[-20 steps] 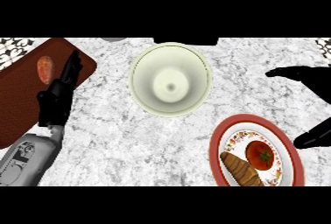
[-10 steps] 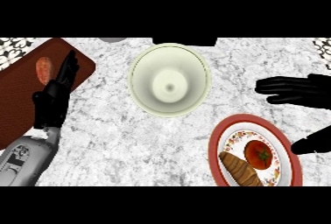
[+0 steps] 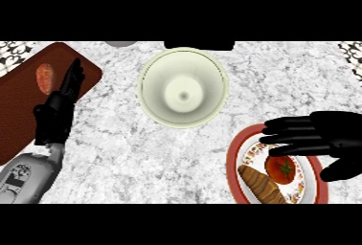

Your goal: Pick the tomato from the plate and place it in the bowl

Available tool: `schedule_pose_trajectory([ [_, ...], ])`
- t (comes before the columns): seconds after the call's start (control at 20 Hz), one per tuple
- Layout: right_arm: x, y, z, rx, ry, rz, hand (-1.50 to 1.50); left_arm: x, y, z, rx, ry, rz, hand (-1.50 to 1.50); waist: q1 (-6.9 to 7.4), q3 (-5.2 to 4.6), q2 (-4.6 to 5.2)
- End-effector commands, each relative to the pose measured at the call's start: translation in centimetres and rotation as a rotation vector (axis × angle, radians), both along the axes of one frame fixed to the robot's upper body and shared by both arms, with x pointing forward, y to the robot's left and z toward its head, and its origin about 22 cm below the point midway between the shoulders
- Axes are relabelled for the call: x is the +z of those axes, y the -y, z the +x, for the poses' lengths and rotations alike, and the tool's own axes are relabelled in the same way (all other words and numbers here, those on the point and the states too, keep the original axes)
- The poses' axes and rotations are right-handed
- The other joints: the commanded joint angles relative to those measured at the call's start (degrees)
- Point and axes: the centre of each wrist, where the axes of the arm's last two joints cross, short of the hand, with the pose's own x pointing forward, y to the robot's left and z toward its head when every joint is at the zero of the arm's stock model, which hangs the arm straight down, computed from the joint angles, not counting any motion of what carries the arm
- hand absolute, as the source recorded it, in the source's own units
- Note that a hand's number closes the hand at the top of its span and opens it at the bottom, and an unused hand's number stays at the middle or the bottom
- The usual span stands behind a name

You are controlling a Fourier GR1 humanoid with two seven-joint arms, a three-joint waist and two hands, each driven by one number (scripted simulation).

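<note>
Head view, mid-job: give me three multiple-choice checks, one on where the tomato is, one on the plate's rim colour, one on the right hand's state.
1. Where is the tomato?
A. in the bowl
B. on the plate
C. on the cutting board

2. What colour is the plate's rim?
A. red
B. blue
C. black

3. How is the right hand?
A. curled round the tomato
B. out of view
C. open above the plate

Answers:
1 B, it lies beside the bread; the bowl holds nothing.
2 A, a red band rings the patterned centre.
3 C, its fingers stretch over the plate's upper edge, with the tomato uncovered.
</note>
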Motion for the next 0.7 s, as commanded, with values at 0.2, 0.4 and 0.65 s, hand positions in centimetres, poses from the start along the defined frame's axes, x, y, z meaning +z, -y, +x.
schedule_pose_trajectory([
  [0.2,-2.6,0.7,0.2,0.177,0.011,-0.204,-1.5,1.0,0.1,-0.9,0.018,-0.003,-0.004,0.0,-1.42,-0.14,-0.48],
  [0.4,-6.5,0.8,1.8,0.134,0.025,-0.237,-1.5,1.2,0.2,-0.3,0.036,0.004,0.004,0.0,-1.57,-0.13,-0.33],
  [0.65,-6.5,-1.4,1.8,0.136,0.029,-0.212,-1.5,1.3,-1.6,-2.3,0.031,-0.017,-0.003,0.0,-1.86,-0.17,-0.55],
])
